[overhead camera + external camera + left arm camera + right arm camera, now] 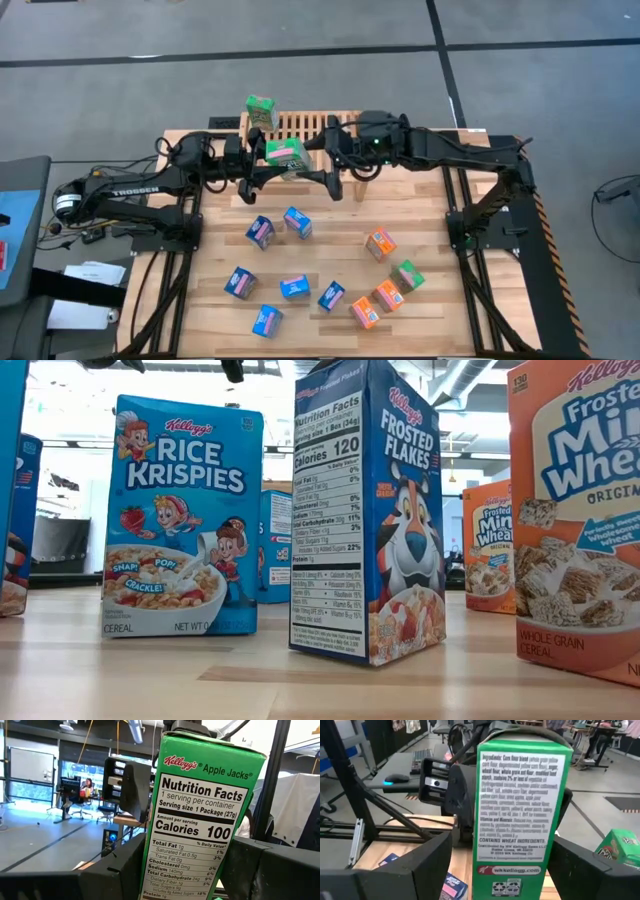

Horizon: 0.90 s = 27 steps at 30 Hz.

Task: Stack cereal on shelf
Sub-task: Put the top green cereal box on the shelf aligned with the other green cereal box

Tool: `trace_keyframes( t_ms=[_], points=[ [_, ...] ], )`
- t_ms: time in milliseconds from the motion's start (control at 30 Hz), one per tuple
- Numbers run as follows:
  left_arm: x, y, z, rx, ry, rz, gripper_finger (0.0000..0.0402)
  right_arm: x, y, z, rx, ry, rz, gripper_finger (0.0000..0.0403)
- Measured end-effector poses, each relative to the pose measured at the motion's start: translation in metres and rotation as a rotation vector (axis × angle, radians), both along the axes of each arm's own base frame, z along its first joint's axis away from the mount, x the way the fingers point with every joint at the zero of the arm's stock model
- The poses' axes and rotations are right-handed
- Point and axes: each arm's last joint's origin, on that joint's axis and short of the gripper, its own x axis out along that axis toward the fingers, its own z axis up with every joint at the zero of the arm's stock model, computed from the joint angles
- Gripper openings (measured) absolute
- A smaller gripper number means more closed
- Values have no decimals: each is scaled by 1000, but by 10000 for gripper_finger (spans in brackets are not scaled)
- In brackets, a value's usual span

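Fingers of my left gripper point(268, 166) were clamped on a green Apple Jacks box point(285, 153), holding it in the air between my two arms, just in front of the shelf point(305, 128) at the far edge of the table point(430, 250). My right gripper point(318, 160) faced it from the other side, its fingers point(395, 865) spread to either side of the carton and not yet pressing the panels, as far as I could see. I judged this to be a handover, and doing it well meant centring the box between my right fingers, closing them squarely on the flat faces, and letting the left go only once that grip was firm. One more green box point(260, 112) was already up at the shelf's left end, so I would want the next one set beside it without a knock. Nearer me, the remaining blue, orange and green boxes point(300, 290) were scattered over the table, well apart from the shelf.
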Motion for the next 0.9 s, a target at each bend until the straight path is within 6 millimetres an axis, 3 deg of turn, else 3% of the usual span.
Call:
trace_keyframes(
  t_ms=[900],
  points=[
    [0,1,0,-17,1,27,193,0,-2,1,2,-12,-7,202]
  ],
)
